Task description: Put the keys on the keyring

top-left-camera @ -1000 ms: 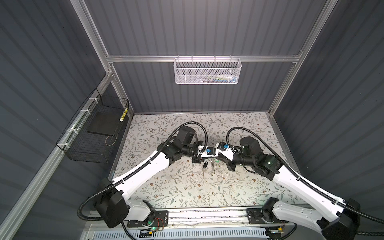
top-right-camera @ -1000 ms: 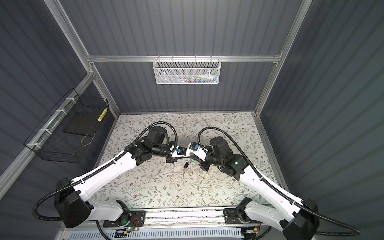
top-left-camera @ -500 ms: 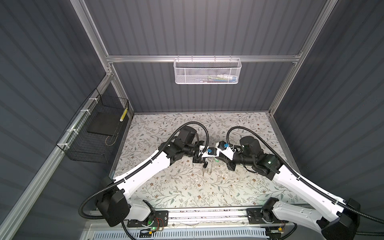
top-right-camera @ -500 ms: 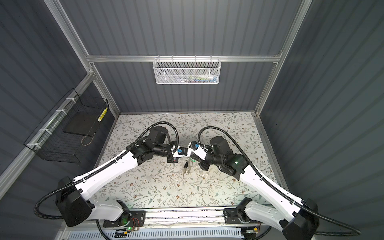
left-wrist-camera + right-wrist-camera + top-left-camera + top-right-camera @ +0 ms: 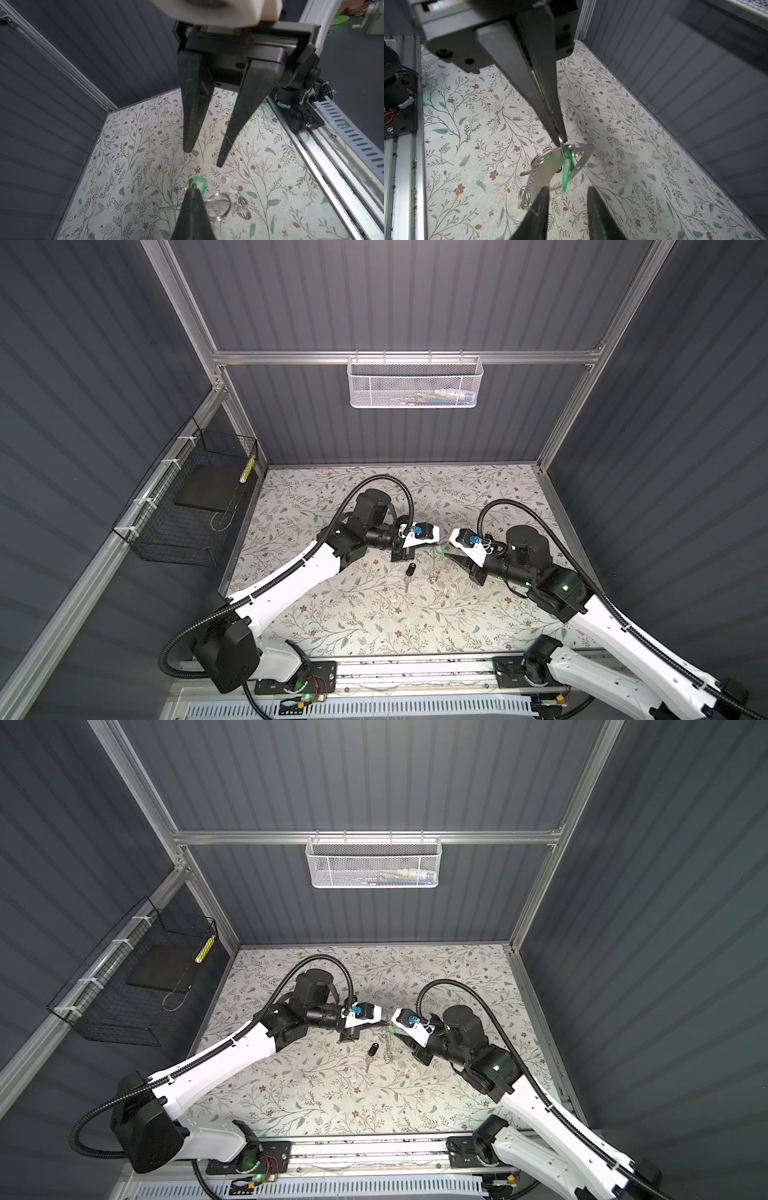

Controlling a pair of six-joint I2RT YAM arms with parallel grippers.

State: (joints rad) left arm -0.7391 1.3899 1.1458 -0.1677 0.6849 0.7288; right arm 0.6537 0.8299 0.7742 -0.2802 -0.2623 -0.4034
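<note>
My left gripper (image 5: 560, 139) is shut on the small metal ring of the green tag (image 5: 566, 168), one of the keys. It holds the tag above the mat. The keyring (image 5: 544, 172), a flat grey plate with an oval cutout, hangs at the same pinch, with the tag across its cutout. My right gripper (image 5: 568, 189) stands open just short of the plate, touching nothing. In both top views the two grippers face each other mid-table (image 5: 436, 546) (image 5: 452, 556). The black-headed key (image 5: 410, 571) lies on the mat below them.
A loose coil of split rings (image 5: 524, 197) dangles from the plate's low end. A white mesh basket (image 5: 415, 383) hangs on the back wall and a black wire basket (image 5: 187, 506) on the left wall. An aluminium rail (image 5: 415, 668) runs along the front edge.
My right gripper has opened, let go of the hanging bundle and drawn back a little to the right. The left gripper stays shut with the tag and plate.
</note>
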